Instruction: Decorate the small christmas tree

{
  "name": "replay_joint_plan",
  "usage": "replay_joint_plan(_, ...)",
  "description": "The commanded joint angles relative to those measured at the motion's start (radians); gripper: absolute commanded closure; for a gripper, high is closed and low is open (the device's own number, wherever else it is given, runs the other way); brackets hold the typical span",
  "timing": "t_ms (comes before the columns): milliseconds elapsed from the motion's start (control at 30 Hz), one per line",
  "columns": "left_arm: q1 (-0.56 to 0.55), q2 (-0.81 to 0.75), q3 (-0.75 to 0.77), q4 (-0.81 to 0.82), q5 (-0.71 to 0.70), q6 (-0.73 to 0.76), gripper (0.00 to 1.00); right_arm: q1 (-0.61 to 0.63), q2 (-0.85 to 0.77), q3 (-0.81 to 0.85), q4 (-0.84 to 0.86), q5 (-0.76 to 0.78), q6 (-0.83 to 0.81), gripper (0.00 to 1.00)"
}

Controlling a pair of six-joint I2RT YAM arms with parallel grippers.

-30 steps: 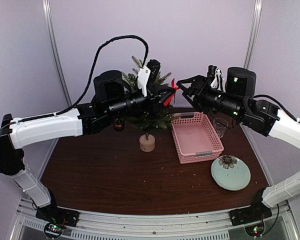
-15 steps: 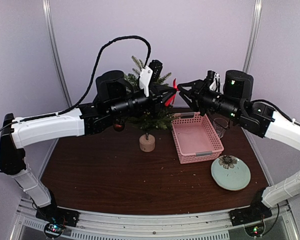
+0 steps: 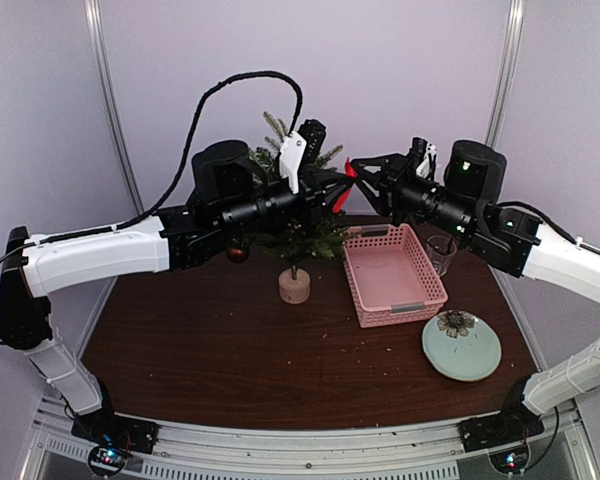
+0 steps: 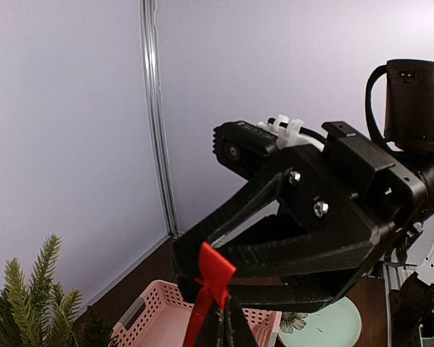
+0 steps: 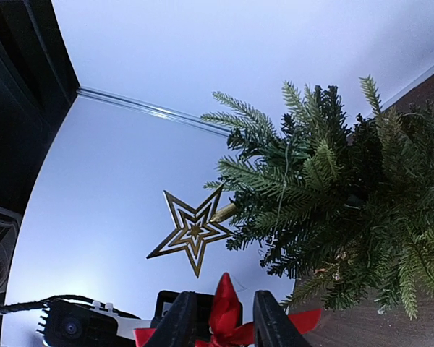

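Fingers (image 4: 239, 331) of the left gripper (image 4: 220, 334) are pressed together on a red ribbon bow (image 4: 215, 269), which is held in the air. Fingers (image 5: 182, 318) of the right gripper (image 5: 226, 319) are set partly spread on either side of the same bow; whether they press on it cannot be told. The small christmas tree (image 3: 298, 238), a green fir on a round pale wooden stump (image 3: 294, 286), is stood at the far middle of the dark brown wooden table (image 3: 220, 350), just left of the pink plastic basket (image 3: 392, 275) and partly hidden by the left arm. A gold wire star (image 5: 192, 231) is mounted at its tip, and a dark red bauble (image 3: 238, 253) is hung on its left side.
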Motion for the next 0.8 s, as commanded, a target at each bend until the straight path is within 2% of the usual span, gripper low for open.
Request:
replay_joint_plan(0,-0.005,0.013,0.033,0.045,-0.003,0.015,1.00,-0.008,-0.005,-0.007,0.039,-0.014,-0.009,0.75)
replay_joint_plan(133,-0.004,0.015,0.039,0.044,-0.003,0.015,1.00,-0.014,-0.007,-0.009,0.032,-0.015,-0.006,0.85)
replay_joint_plan(233,-0.003,0.019,0.044,0.038,-0.004,0.015,1.00,-0.020,-0.010,-0.009,0.028,-0.017,-0.008,0.98)
replay_joint_plan(367,-0.004,0.018,0.051,0.021,-0.006,0.013,1.00,-0.029,-0.016,-0.009,0.024,-0.011,-0.023,1.00)
replay_joint_plan(500,-0.004,-0.002,0.051,-0.029,0.006,0.007,0.55,-0.064,-0.026,0.016,-0.045,-0.015,-0.071,1.00)
replay_joint_plan(633,0.008,-0.048,0.031,-0.073,-0.025,-0.041,0.30,-0.139,-0.037,0.048,-0.146,-0.040,-0.138,1.00)
replay_joint_plan(700,0.025,-0.075,0.024,-0.112,-0.031,-0.078,0.13,-0.177,-0.028,0.079,-0.212,-0.073,-0.185,1.00)
replay_joint_plan(767,0.044,-0.107,0.011,-0.147,-0.034,-0.117,0.03,-0.215,-0.004,0.128,-0.288,-0.120,-0.246,1.00)
